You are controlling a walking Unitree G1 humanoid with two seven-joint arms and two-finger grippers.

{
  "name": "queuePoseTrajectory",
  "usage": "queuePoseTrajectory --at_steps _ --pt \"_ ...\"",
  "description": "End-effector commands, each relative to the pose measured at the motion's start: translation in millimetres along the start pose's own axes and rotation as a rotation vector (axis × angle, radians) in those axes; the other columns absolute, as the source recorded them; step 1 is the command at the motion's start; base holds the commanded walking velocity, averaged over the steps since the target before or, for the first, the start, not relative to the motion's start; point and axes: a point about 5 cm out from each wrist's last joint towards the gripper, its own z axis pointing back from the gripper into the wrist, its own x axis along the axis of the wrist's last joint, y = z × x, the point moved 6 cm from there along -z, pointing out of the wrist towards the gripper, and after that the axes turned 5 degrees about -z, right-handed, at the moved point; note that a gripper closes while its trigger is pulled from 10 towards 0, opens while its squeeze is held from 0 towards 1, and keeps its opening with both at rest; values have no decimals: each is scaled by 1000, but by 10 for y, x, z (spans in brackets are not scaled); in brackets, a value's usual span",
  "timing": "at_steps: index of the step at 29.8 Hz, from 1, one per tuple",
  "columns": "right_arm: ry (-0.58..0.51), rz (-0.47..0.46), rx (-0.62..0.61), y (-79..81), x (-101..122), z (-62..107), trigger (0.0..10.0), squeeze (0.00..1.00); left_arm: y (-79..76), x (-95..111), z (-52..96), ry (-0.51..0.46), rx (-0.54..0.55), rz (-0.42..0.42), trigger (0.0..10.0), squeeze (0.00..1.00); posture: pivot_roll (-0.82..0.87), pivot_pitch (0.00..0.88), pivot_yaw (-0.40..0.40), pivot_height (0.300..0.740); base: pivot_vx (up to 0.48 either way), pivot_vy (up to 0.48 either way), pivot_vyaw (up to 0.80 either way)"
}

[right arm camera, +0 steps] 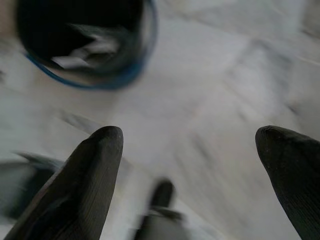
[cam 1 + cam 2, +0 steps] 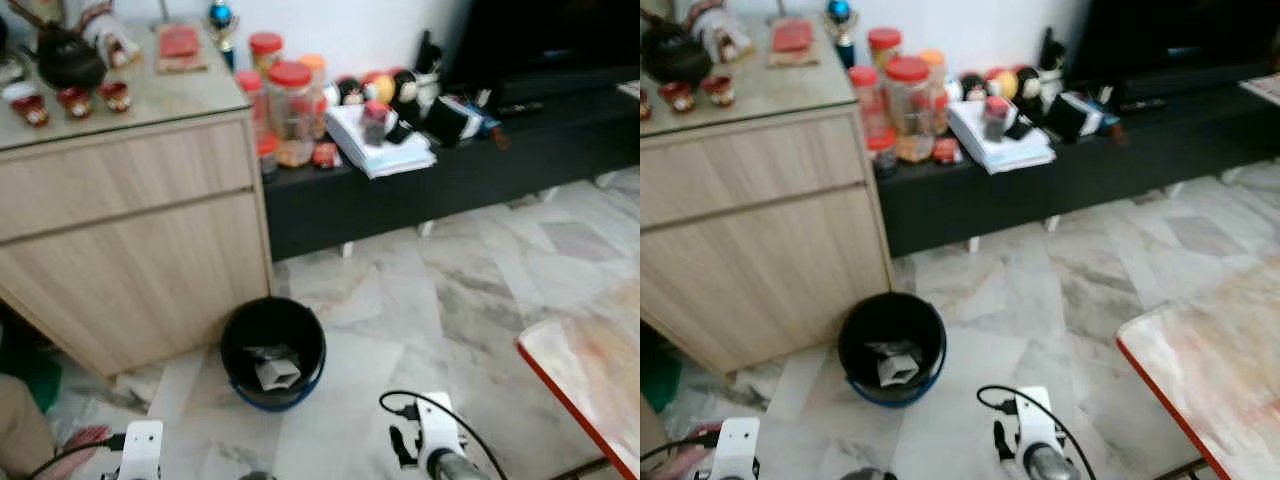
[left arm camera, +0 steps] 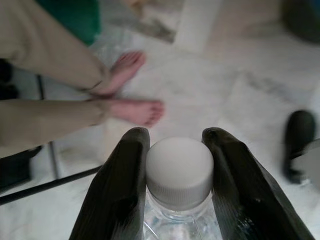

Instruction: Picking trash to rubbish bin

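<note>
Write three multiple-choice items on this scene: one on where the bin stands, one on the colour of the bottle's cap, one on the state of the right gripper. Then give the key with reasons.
1. Where does the rubbish bin stand?
A. on the black low bench
B. on the floor beside the wooden cabinet
C. on the red-edged table

2. What colour is the cap of the bottle in the left gripper?
A. white
B. red
C. blue

3. How is the right gripper?
A. shut on a bottle
B. shut on paper
C. open, holding nothing

Key: 1 B, the bin sits on marble floor next to the cabinet. 2 A, the cap between the fingers is white. 3 C, its fingers stand wide apart over bare floor.
</note>
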Motion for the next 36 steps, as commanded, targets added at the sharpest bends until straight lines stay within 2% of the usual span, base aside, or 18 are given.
queuePoseTrajectory --at_steps 1,7,12,21,23,28,30,33,34,36 --pt "31 12 -24 -124 -109 31 10000 0 -16 -36 8 14 1 -6 10000 0 138 128 -12 740 439 0 0" --pt "27 15 -19 -117 -120 35 10000 0 -12 -35 7 13 2 -6 10000 0 134 128 -11 740 436 0 533" --pt "29 8 -23 -130 -119 35 10000 0 -21 -8 3 7 -1 -8 10000 0 133 129 -12 740 434 0 0" --pt "30 16 -18 -124 -110 32 10000 0 -64 139 -12 -36 -10 -11 10000 0 135 131 -14 740 432 0 0" --pt "29 14 -14 -116 -104 30 10000 0 -101 262 -18 -76 -20 -29 10000 0 134 132 -15 740 435 0 0" --pt "29 15 -13 -113 -102 30 10000 0 -106 282 -20 -82 -21 -30 10000 0 134 132 -15 740 435 0 0" --pt "-3 29 28 -24 37 -1 10000 0 -320 744 -4 -224 -121 -44 10000 0 137 134 -20 740 0 0 0" --pt "-28 35 78 78 167 -25 10000 0 -475 1104 47 -330 -188 -61 10000 0 132 133 -20 740 0 0 0" --pt "-30 48 136 186 239 -38 10000 0 -548 1328 92 -400 -206 -91 10000 0 128 130 -20 740 0 0 0" --pt "-42 81 207 316 325 -42 10000 0 -603 1526 140 -456 -221 -91 10000 0 127 130 -20 740 0 0 0"
